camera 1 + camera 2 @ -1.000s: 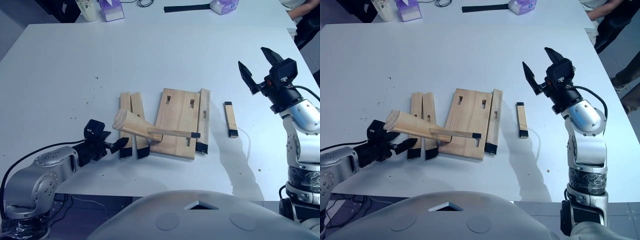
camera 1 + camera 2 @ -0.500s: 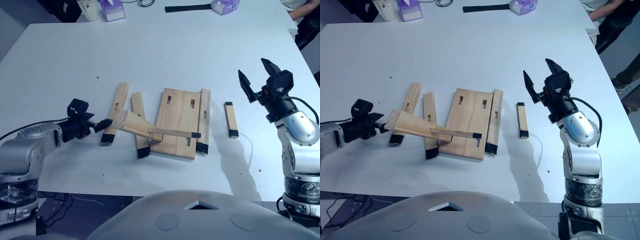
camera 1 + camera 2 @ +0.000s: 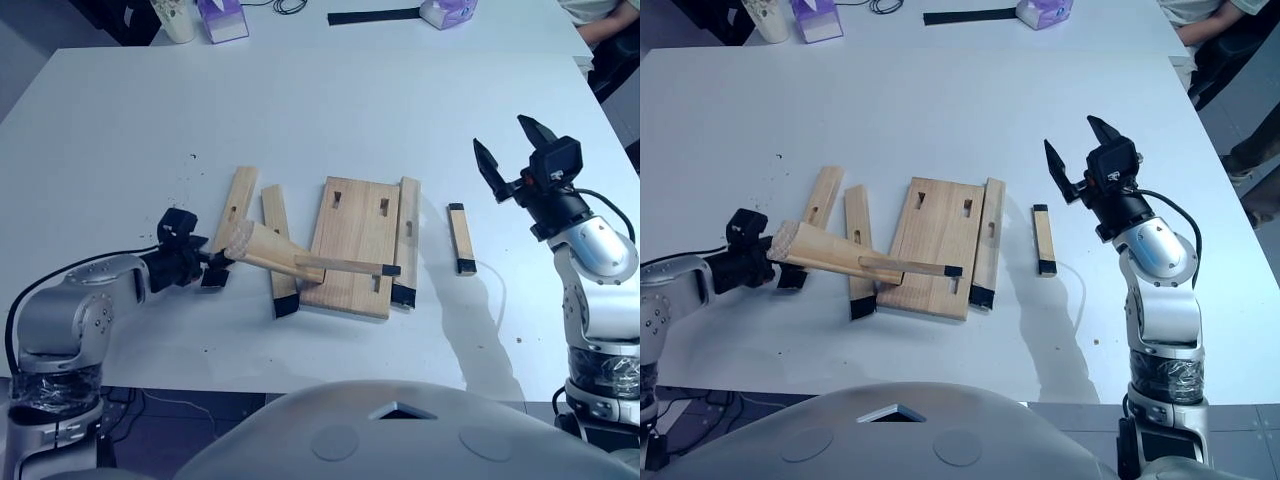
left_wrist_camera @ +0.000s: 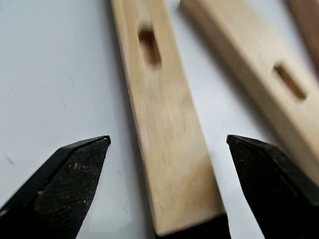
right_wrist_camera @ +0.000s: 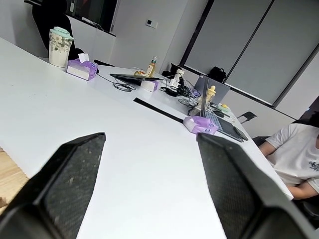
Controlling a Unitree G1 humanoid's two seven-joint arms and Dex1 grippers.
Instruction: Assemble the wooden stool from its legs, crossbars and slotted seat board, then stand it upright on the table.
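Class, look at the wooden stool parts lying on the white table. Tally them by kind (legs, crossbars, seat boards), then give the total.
Legs: 4 (one standing upright in the seat board)
Crossbars: 2 (one sticking out from that leg over the board)
Seat board: 1
Total: 7 wooden parts

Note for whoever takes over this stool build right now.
Left hand open, straddling the black-tipped end of the leftmost slotted wooden leg. Right hand open, empty, raised at right. Slotted wooden seat board lies flat; one leg against its right edge; another at its left; one standing upright in the board, with a thin crossbar. Short black-tipped crossbar lies apart, right. Done: one leg slotted into the board, with a crossbar in it. Left: the other three legs and the other crossbar, standing it upright.
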